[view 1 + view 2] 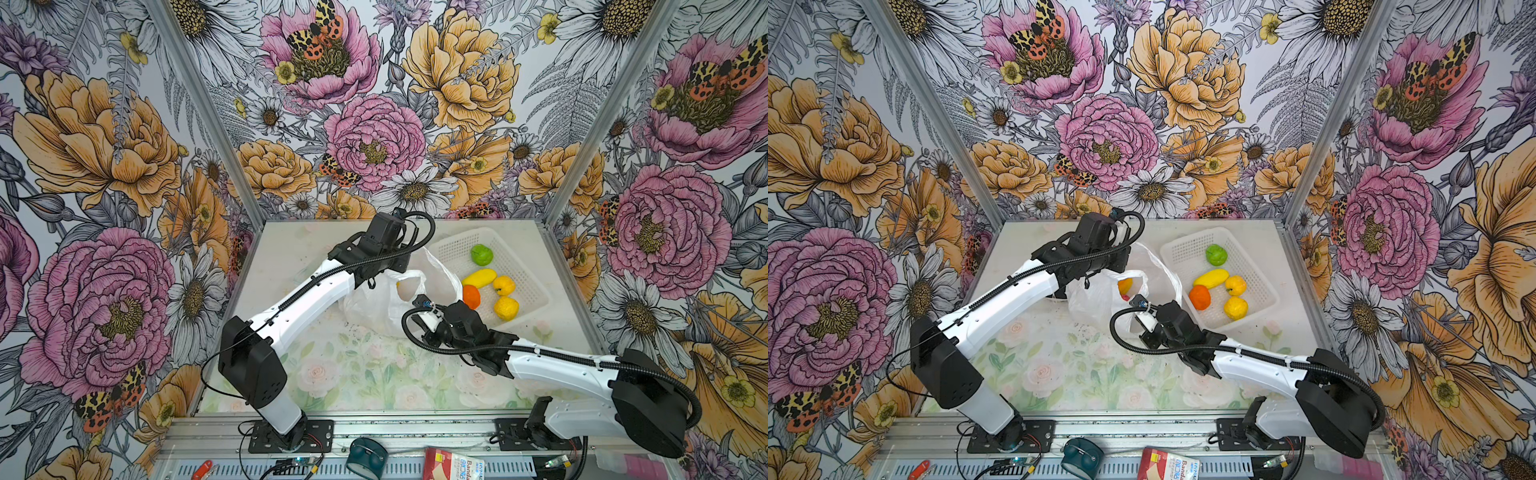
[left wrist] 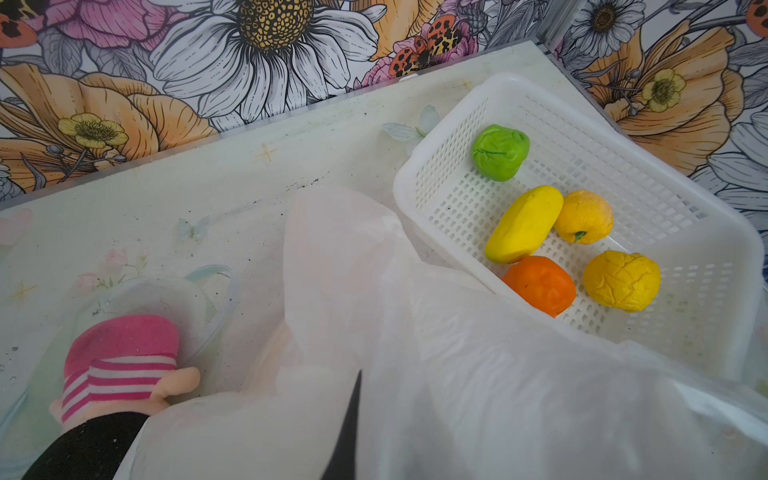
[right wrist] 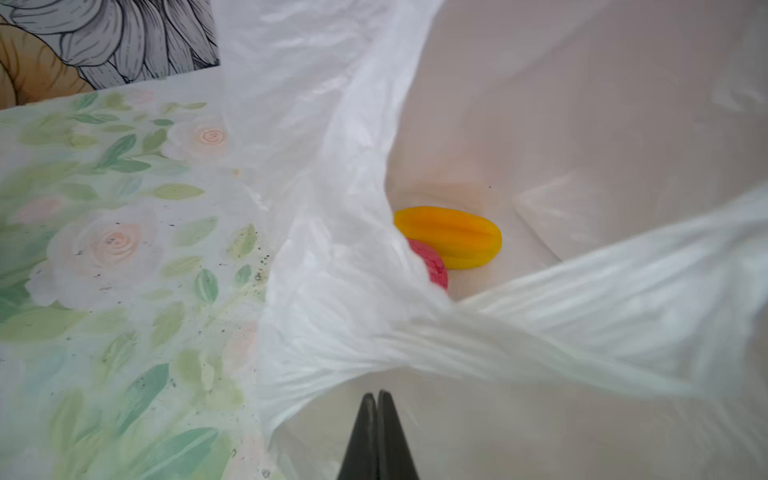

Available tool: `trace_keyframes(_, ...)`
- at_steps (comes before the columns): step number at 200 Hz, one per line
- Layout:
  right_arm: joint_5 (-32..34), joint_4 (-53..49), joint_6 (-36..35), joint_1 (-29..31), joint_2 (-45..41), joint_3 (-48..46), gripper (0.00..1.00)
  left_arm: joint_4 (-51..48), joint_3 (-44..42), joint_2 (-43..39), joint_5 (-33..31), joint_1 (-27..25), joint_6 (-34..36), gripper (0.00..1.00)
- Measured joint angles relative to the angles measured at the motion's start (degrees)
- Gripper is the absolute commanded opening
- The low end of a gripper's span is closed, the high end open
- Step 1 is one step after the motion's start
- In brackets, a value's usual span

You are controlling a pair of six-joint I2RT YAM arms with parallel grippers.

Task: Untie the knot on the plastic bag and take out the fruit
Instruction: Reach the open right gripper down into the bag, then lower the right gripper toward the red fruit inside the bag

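The right gripper (image 3: 376, 395), pinched shut, points into the open plastic bag (image 3: 332, 199). A yellow fruit (image 3: 449, 237) lies straight ahead past the twisted handle (image 3: 582, 307), long axis crosswise, a pink fruit (image 3: 431, 266) touching it. The left gripper (image 2: 355, 390) clamps the bag's rim, farther off.

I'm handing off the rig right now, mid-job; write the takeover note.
Left gripper: shut, seemingly pinching the plastic bag up.
Right gripper: shut at the bag's rim; pinch unclear.
Done: bag mouth open, no knot seen; five fruits in the white basket.
To do: yellow ridged fruit and pink-red fruit inside the bag.
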Motion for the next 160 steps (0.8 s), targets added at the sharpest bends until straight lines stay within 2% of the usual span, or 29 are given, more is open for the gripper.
trace_keyframes(51,1.4,0.5,1.5,-6.5,0.3,0.0,0.00,0.0,0.0,0.0,0.0,0.0,0.0,0.00)
trace_keyframes(75,0.4,1.9,1.9,-7.0,2.8,0.8,0.00,0.0,0.0,0.0,0.2,0.0,0.0,0.00)
trace_keyframes(132,-7.2,2.1,3.8,-6.2,14.7,8.8,0.45,0.0,0.2,0.0,1.3,0.0,0.0,0.00)
trace_keyframes(160,-10.0,0.7,3.9,-4.6,19.0,13.3,0.59,0.0,0.3,0.0,1.7,0.0,0.0,0.00)
